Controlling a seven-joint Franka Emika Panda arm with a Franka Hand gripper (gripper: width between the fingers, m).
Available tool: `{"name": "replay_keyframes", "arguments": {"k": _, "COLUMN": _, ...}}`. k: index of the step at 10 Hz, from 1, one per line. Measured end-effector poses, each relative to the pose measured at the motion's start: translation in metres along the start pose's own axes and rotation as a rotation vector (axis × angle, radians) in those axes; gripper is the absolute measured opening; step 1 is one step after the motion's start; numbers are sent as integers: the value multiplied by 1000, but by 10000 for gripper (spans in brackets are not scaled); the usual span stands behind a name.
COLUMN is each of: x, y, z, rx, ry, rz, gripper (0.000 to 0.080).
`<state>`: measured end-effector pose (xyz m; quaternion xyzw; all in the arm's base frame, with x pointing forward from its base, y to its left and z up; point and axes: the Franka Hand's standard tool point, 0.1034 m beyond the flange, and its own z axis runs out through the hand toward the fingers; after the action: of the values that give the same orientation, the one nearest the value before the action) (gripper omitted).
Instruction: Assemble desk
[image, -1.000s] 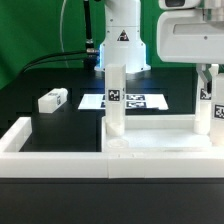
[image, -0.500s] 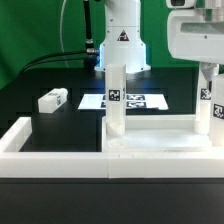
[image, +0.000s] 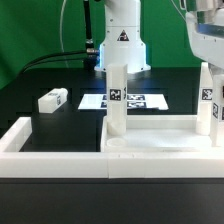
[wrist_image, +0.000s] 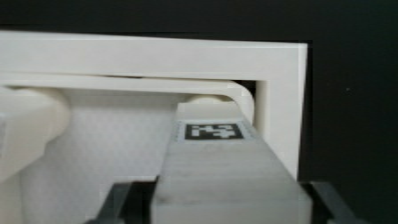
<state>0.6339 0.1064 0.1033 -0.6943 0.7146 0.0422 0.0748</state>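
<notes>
Tabletop (image: 165, 134) flat; leg (image: 115, 100) upright; loose leg (image: 53, 99) lying aside

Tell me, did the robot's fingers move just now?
Yes. The gripper turned in place; the middle leg post stayed put. The right leg post now shows its tag.

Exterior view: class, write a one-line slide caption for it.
First leg post upright on the tabletop, second leg post upright beneath the gripper, third leg post lying loose on the black table.
</notes>
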Motion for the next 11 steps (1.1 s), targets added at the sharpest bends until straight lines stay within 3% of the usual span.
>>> {"name": "replay_keyframes", "arguments": {"k": 1, "x": 0, "y": 0, "z": 1, "rx": -1, "ry": 1, "rz": -16, "gripper": 366}}
{"name": "replay_keyframes", "arguments": {"k": 2, "x": 0, "y": 0, "z": 1, "rx": -5, "ry": 4, "rz": -37, "gripper": 555}}
{"name": "replay_keyframes", "arguments": {"k": 3, "x": -1, "y": -1, "z": 0, "rx": -26, "ry": 12, "rz": -136, "gripper": 555}}
{"name": "replay_keyframes", "arguments": {"k": 4, "x": -4, "y": -2, "z": -2, "rx": -43, "ry": 11, "rz": -215, "gripper": 630}}
{"name": "replay_keyframes", "arguments": {"k": 5, "x": -7, "y": -4, "z": -3, "rx": -61, "ry": 9, "rz": -303, "gripper": 644}}
{"name": "replay_keyframes", "arguments": {"k": 10, "x": -4, "y": -4, "z": -2, "rx": -60, "ry": 2, "rz": -619, "gripper": 649}}
{"name": "replay_keyframes", "arguments": {"k": 11, "x": 1, "y": -6, "z": -3, "rx": -68, "ry": 9, "rz": -806, "gripper": 649}}
